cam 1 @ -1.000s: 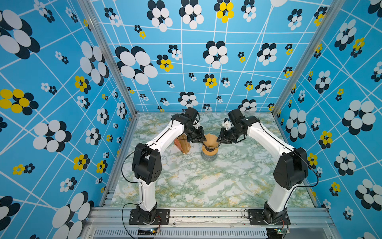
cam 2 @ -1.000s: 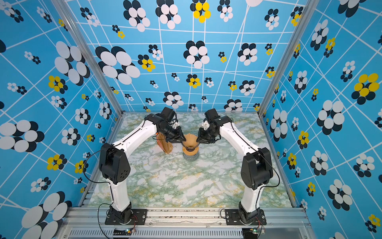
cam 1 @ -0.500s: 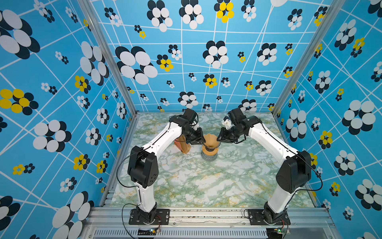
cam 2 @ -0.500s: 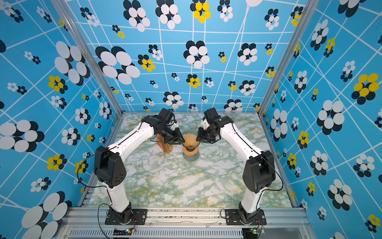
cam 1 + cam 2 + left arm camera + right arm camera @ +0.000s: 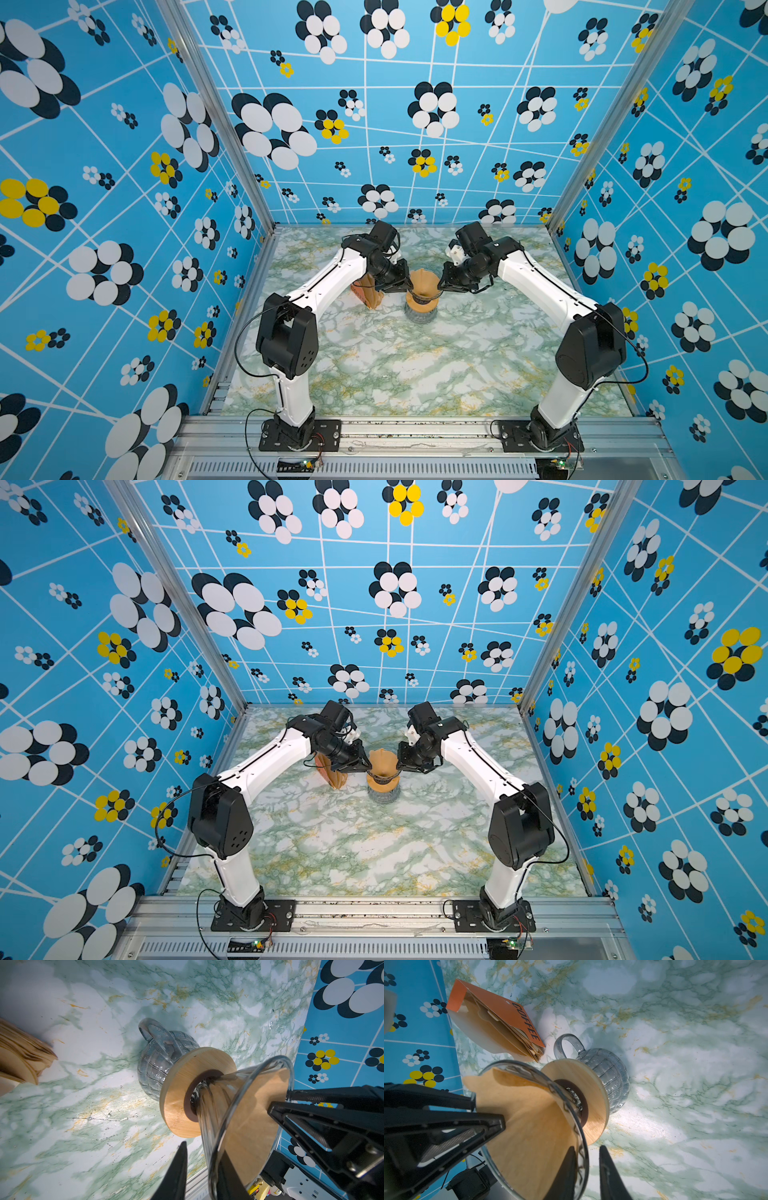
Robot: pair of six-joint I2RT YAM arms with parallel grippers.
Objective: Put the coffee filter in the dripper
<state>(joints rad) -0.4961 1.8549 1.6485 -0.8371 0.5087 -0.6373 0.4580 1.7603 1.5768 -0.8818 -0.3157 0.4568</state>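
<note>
Surveying both top views: a green-and-white marbled tabletop (image 5: 415,374) sits enclosed on three sides by blue walls (image 5: 124,208) printed with white lines and black, white and yellow flowers. Near the back, the coffee filter (image 5: 422,277) stands in the dripper (image 5: 421,296). The left pincer (image 5: 409,286) and right pincer (image 5: 440,289) meet its rim from opposite sides, as also seen from the twin lens (image 5: 368,768) (image 5: 399,766). An orange packet (image 5: 368,293) lies just beside it, under the left arm.

Left wrist view: the dripper (image 5: 249,1076) rests on a wooden ring (image 5: 180,1088) atop a glass jug (image 5: 158,1064). The filter (image 5: 249,1122) lines the inside. The left pincer (image 5: 202,1147) straddles the rim, narrowly spread, a gap showing outside the glass.

Right wrist view: the right pincer (image 5: 587,1148) likewise straddles the rim, slightly parted, not clamped. The filter's (image 5: 529,1115) edge rises above the glass (image 5: 529,1072). The tabletop shows specks and yellow veining.
</note>
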